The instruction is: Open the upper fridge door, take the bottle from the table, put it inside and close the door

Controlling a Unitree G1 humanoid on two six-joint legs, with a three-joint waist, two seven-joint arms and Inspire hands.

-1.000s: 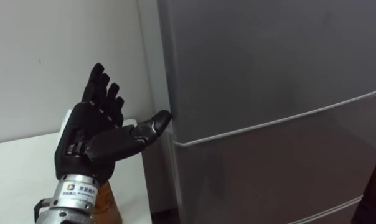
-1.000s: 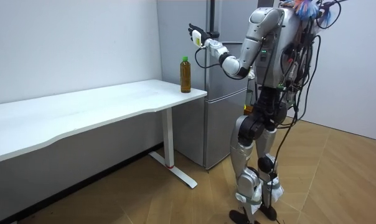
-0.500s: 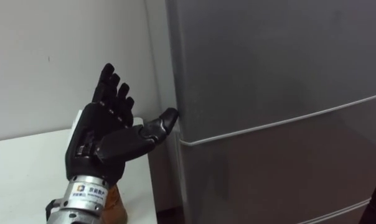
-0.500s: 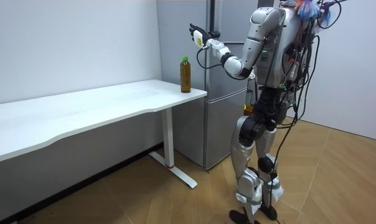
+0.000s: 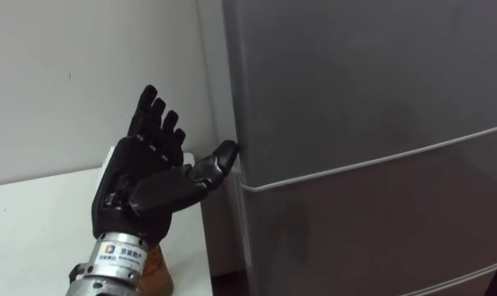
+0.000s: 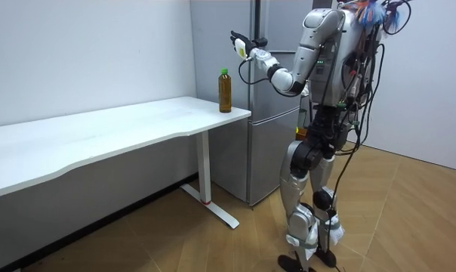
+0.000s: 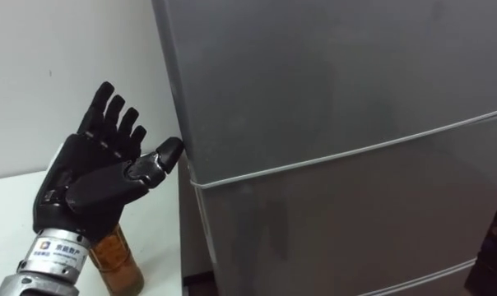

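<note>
Hooking behind the upper door edge of the tall grey metal fridge (image 5: 355, 99) is advised; the black left hand (image 5: 141, 185) is spread wide.

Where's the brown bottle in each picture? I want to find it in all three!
Left eye view: the bottle peeks out at the bottom edge, behind the wrist of the left hand, on the white table.
Right eye view: bottom left, behind the same wrist.
Room view: upright on the table corner nearest the fridge.
Shared landmark: the grey fridge, just right of the bottle in every view.
</note>
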